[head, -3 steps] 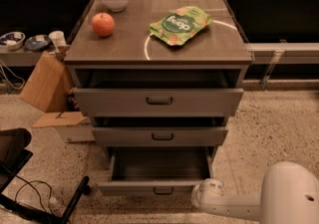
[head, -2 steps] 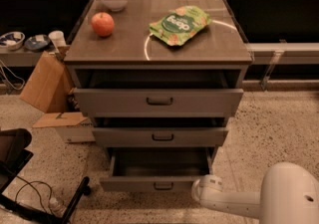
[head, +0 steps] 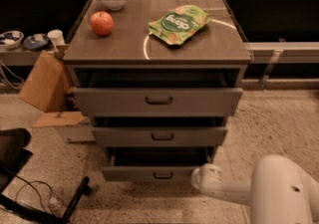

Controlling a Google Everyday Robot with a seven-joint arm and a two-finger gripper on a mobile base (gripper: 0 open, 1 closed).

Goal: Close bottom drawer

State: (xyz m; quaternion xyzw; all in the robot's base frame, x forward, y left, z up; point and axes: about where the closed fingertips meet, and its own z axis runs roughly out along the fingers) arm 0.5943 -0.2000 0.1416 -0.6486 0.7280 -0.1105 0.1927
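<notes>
A grey cabinet (head: pixel 159 49) with a wood-grain top stands on a speckled floor (head: pixel 284 118) in dim, warm light. Left of the cabinet, a cardboard box (head: pixel 45 81) leans by a low shelf (head: pixel 25 57) carrying small bowls (head: pixel 11 39) and a cup (head: pixel 56 36). Dark cables (head: pixel 30 193) trail over the floor to its front left. A pale ledge (head: pixel 284 51) runs to its right. The gripper (head: pixel 202 178) sits low by the cabinet's front-right foot.

The smooth, white plastic-looking gripper (head: pixel 202 178) sits at the right end of the matt grey bottom drawer (head: pixel 134 173), under a wood-grain top (head: pixel 119 46) bearing a glossy green pouch (head: pixel 179 23).
</notes>
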